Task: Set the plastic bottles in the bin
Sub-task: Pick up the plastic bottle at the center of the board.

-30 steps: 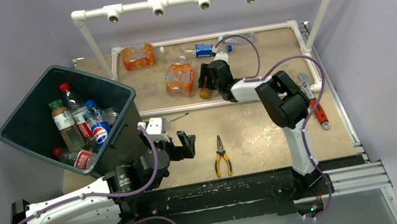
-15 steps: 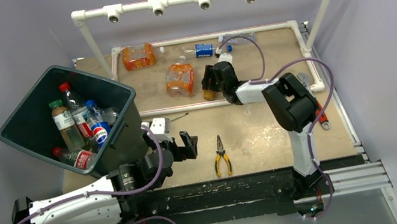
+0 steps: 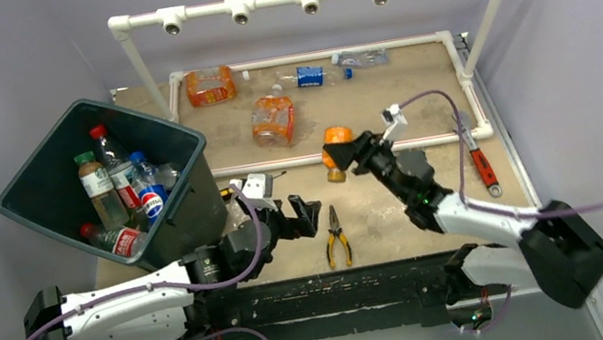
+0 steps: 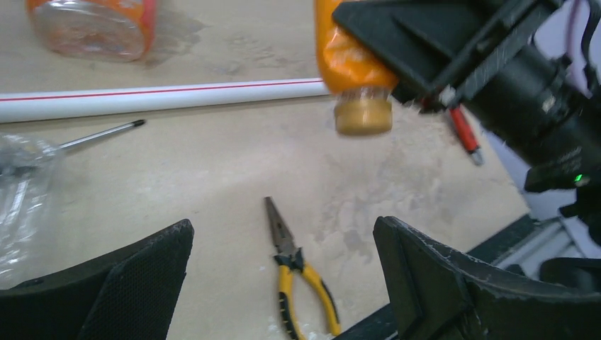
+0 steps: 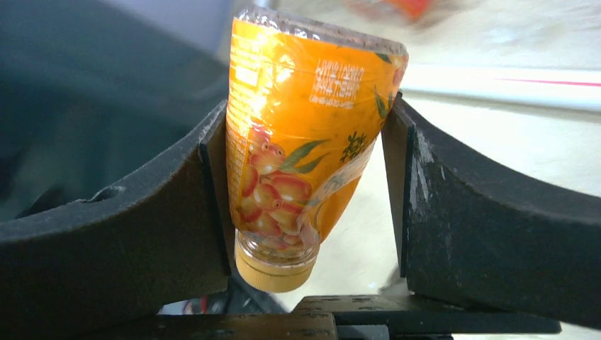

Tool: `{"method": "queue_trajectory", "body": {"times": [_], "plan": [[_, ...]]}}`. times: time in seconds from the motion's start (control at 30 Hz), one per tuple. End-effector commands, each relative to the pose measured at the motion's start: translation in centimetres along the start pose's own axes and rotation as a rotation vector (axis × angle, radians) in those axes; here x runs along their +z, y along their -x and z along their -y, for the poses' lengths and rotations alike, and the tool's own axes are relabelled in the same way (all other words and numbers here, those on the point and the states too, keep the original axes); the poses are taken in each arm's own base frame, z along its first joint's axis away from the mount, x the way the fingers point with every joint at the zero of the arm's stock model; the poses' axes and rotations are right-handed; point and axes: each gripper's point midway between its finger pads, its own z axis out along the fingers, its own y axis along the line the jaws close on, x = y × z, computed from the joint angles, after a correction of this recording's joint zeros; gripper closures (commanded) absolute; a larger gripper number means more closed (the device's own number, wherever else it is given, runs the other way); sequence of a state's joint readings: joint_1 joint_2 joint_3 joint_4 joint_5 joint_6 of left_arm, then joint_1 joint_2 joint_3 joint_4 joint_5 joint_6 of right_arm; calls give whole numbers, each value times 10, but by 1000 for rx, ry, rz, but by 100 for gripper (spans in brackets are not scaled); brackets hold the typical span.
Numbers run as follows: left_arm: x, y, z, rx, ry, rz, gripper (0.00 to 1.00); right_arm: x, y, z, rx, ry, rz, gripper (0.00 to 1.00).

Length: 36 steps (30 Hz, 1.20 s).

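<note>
Holding a small orange bottle (image 5: 305, 127) cap-down in the right gripper (image 3: 354, 155), fingers pressed against both sides of its fruit-printed label. Hanging at the centre of the overhead frame, just over the white pipe rail (image 3: 278, 164), cap clear of the tabletop in the left wrist view.

Hovering well above the table at lower centre with the left gripper (image 3: 299, 217), fingers spread wide with nothing between them, just left of the yellow-handled pliers (image 3: 337, 236) and close to the near corner of the bin (image 3: 194, 214).

Filling the left of the frame with the dark bin, mouth open toward the camera, several bottles (image 3: 110, 182) inside, with red, green and blue caps.

Lying in the upper middle, inside the pipe frame: two orange bottles (image 3: 210, 85), a blue-labelled bottle (image 3: 310, 76) and a clear bottle (image 3: 358, 57) further right.

Resting at the right of the frame, beside the pipe: a red-handled wrench (image 3: 482, 167).
</note>
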<state>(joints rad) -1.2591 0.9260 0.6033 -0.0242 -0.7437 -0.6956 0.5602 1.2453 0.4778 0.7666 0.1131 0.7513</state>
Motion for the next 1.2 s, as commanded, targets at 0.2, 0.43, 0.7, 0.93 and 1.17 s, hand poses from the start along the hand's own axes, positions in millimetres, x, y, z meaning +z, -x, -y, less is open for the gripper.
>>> {"method": "queue_trajectory", "body": {"times": [0.2,0.43,0.7,0.93,1.17], "plan": [[-25,28,108,-142,-595,130,1,-110,14,-71,176,295,114,80],[-27,10,149,-152,-752,29,5,-131,15,-62,203,321,138,80],[-24,7,163,-183,-808,37,7,-138,16,-59,248,347,161,81],[-4,0,156,-184,-694,10,18,-134,15,-68,230,371,145,81],[2,3,145,-208,-633,39,25,-133,9,-73,229,399,119,80]]}}
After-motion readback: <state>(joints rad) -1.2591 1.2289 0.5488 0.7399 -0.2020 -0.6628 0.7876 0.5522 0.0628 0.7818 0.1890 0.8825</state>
